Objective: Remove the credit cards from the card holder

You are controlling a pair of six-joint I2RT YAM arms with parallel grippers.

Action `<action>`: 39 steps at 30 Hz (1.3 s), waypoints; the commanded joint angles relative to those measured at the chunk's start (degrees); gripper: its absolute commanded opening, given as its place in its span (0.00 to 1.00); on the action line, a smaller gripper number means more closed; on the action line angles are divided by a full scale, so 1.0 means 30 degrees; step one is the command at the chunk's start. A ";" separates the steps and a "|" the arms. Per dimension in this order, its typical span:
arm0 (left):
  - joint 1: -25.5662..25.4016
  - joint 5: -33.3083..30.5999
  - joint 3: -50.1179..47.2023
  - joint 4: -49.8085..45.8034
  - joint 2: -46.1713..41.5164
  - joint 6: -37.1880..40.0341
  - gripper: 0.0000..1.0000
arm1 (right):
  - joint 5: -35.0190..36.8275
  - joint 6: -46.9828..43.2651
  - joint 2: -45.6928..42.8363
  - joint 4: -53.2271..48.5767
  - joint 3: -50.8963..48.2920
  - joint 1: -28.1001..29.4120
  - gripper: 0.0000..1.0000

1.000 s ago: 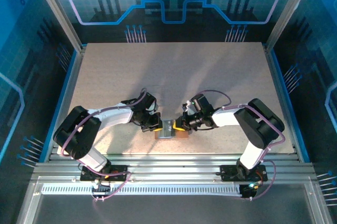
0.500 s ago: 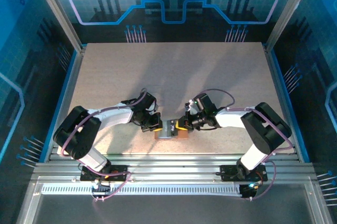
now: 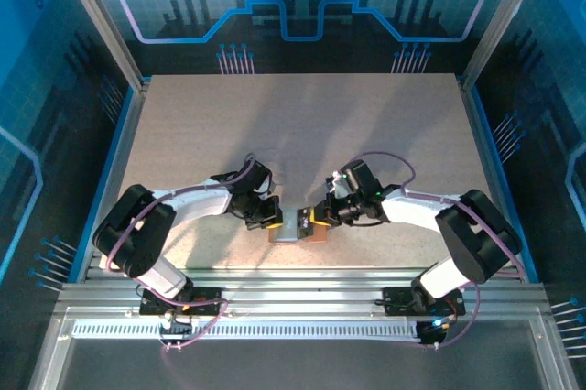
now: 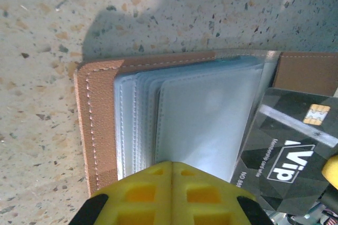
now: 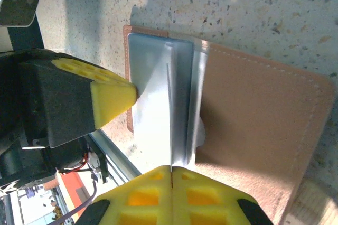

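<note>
Seeing desk [image 3: 302, 124] carrying opened card holder [image 5: 253, 114] at its near edge, between both arms. Pressing left end effector [image 4: 171, 168], fingers closed together, against the pale pockets. Clamping right end effector [image 5: 171, 172] on black credit card [image 4: 288, 151], tilted across the pockets' edge.

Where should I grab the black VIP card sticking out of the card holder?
I'd pinch the black VIP card at its chip end, clear of the pockets, coming from the side opposite the stitched edge of the card holder. It's thin: clamp its flat faces.
</note>
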 commanded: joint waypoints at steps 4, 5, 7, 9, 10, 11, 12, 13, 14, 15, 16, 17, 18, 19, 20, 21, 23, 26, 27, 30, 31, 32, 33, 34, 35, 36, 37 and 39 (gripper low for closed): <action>-0.0042 0.0151 0.0833 -0.0939 -0.0884 -0.0025 0.00 | 0.0615 -0.1178 -0.1233 -0.2440 0.1169 -0.0354 0.00; -0.0032 0.0166 0.0982 -0.1040 -0.1016 -0.0025 0.00 | 0.0698 -0.1280 -0.1345 -0.2616 0.1260 -0.0372 0.00; -0.0042 0.0079 0.1399 -0.1322 -0.1287 -0.0023 0.01 | 0.0864 -0.1591 -0.1740 -0.3172 0.1622 -0.0395 0.00; -0.0049 0.0160 0.1639 -0.1351 -0.1581 -0.0056 0.01 | 0.1009 -0.1863 -0.2036 -0.3713 0.1961 -0.0414 0.00; 0.0017 0.0385 0.1701 -0.1205 -0.1764 -0.0163 0.01 | 0.1093 -0.1996 -0.2209 -0.3918 0.2094 -0.0444 0.00; 0.0103 0.0572 0.1768 -0.1080 -0.1880 -0.0251 0.01 | 0.1196 -0.2104 -0.2347 -0.4076 0.2195 -0.0466 0.00; 0.0254 0.0704 0.1937 -0.1056 -0.2018 -0.0264 0.02 | 0.1246 -0.2190 -0.2520 -0.4260 0.2319 -0.0499 0.00; 0.0378 0.0633 0.2198 -0.1305 -0.2105 -0.0116 0.03 | 0.1324 -0.2302 -0.2633 -0.4493 0.2459 -0.0553 0.00; 0.0496 0.0445 0.2528 -0.1659 -0.2147 0.0098 0.03 | 0.1359 -0.2379 -0.2754 -0.4721 0.2550 -0.0621 0.00; 0.0659 0.0142 0.2924 -0.2152 -0.2136 0.0476 0.05 | 0.1409 -0.2484 -0.2892 -0.4931 0.2658 -0.0699 0.00; 0.0913 -0.0212 0.3375 -0.2722 -0.2060 0.0838 0.07 | 0.1469 -0.2556 -0.3014 -0.5097 0.2693 -0.0759 0.00; 0.1139 -0.0432 0.3707 -0.3142 -0.1989 0.1071 0.10 | 0.1520 -0.2604 -0.3133 -0.5196 0.2706 -0.0817 0.00; 0.1437 -0.0543 0.4050 -0.3460 -0.1849 0.1378 0.14 | 0.1551 -0.2647 -0.3284 -0.5348 0.2753 -0.0894 0.00; 0.1730 -0.0554 0.4349 -0.3604 -0.1781 0.1758 0.19 | 0.1557 -0.2700 -0.3416 -0.5458 0.2783 -0.0989 0.00; 0.1993 -0.0648 0.4528 -0.3609 -0.1743 0.2013 0.22 | 0.1605 -0.2753 -0.3537 -0.5583 0.2794 -0.1043 0.00; 0.2355 -0.0776 0.4774 -0.3655 -0.1637 0.2274 0.28 | 0.1630 -0.2766 -0.3649 -0.5704 0.2794 -0.1101 0.00; 0.3086 -0.0815 0.5387 -0.3940 -0.1275 0.2841 0.38 | 0.1661 -0.2825 -0.3919 -0.5883 0.2783 -0.1203 0.00; 0.4101 -0.0788 0.6598 -0.4337 -0.0548 0.3720 0.49 | 0.1747 -0.2879 -0.4287 -0.6146 0.2761 -0.1315 0.00; 0.4426 -0.0786 0.7047 -0.4454 -0.0284 0.4035 0.53 | 0.1755 -0.2855 -0.4395 -0.6232 0.2749 -0.1352 0.00; 0.5303 -0.0960 0.8250 -0.4918 0.0256 0.4899 0.68 | 0.1835 -0.2897 -0.4701 -0.6527 0.2740 -0.1446 0.00; 0.5555 -0.0971 0.8478 -0.4909 0.0399 0.5100 0.73 | 0.1890 -0.2916 -0.4819 -0.6623 0.2708 -0.1474 0.00; 0.5897 -0.0964 0.8738 -0.4898 0.0574 0.5252 0.79 | 0.1919 -0.2928 -0.4916 -0.6684 0.2680 -0.1491 0.00; 0.6211 -0.0934 0.8972 -0.4884 0.0822 0.5370 0.85 | 0.1974 -0.2913 -0.5029 -0.6720 0.2677 -0.1513 0.00; 0.6464 -0.0839 0.9169 -0.4887 0.1064 0.5512 0.90 | 0.1985 -0.2912 -0.5094 -0.6761 0.2623 -0.1528 0.00; 0.6755 -0.0598 0.9359 -0.4843 0.1378 0.5661 0.91 | 0.1997 -0.2905 -0.5166 -0.6806 0.2563 -0.1557 0.00; 0.6978 -0.0319 0.9539 -0.4782 0.1741 0.5759 0.93 | 0.2014 -0.2864 -0.5235 -0.6826 0.2541 -0.1608 0.00; 0.7155 -0.0101 0.9662 -0.4713 0.2030 0.5872 0.93 | 0.2011 -0.2854 -0.5274 -0.6809 0.2503 -0.1609 0.00; 0.7528 0.0736 0.9854 -0.4381 0.2783 0.6157 0.93 | 0.2044 -0.2739 -0.5371 -0.6838 0.2441 -0.1616 0.00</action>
